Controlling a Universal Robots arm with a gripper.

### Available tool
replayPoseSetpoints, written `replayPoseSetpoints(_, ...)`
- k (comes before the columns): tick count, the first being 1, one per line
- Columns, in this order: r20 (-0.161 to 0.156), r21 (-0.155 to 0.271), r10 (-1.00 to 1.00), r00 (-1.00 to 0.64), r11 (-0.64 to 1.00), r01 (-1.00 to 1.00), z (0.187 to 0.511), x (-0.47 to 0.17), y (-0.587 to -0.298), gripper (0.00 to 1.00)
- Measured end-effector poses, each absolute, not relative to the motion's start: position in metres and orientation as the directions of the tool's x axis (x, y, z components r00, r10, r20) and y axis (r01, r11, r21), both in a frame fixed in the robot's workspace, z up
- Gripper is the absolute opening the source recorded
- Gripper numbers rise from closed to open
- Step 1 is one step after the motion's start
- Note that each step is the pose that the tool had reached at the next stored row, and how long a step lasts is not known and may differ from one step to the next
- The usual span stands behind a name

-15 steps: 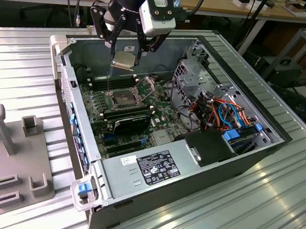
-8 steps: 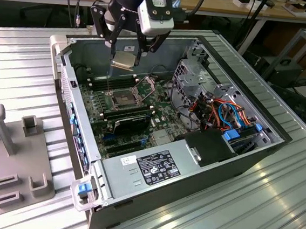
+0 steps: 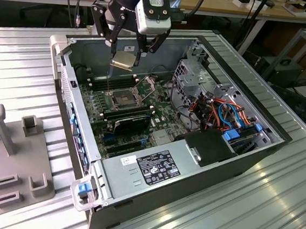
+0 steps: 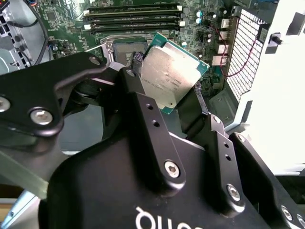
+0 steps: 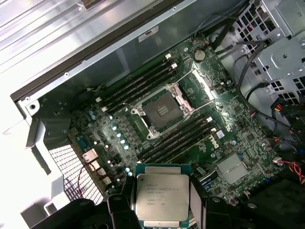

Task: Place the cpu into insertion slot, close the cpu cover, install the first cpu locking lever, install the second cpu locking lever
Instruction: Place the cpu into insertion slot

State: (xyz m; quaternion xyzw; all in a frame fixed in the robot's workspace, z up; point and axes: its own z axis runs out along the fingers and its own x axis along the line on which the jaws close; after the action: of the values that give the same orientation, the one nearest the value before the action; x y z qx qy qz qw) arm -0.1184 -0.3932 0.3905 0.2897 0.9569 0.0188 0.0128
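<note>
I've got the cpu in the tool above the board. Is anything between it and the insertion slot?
Nothing visible. The tool holds the cpu above the motherboard. The insertion slot lies uncovered, its dark centre exposed, with the cpu cover swung open beside it.

I count one cpu (image 5: 162, 196), one claw (image 3: 129, 55) gripping it, one insertion slot (image 5: 162, 110), two banks of memory slots (image 5: 138, 83), one open computer case (image 3: 199, 192).

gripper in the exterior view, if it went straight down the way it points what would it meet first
Likely the insertion slot on the board below: the gripper holds the cpu above it. Depth is unclear, so it may land on the board beside it.
</note>
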Motion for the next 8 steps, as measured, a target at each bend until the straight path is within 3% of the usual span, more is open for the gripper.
replayPoseSetpoints(8,-0.014,0.043,0.601,-0.799,0.799,0.6,0.3904,-0.1184,-0.3932,0.55)
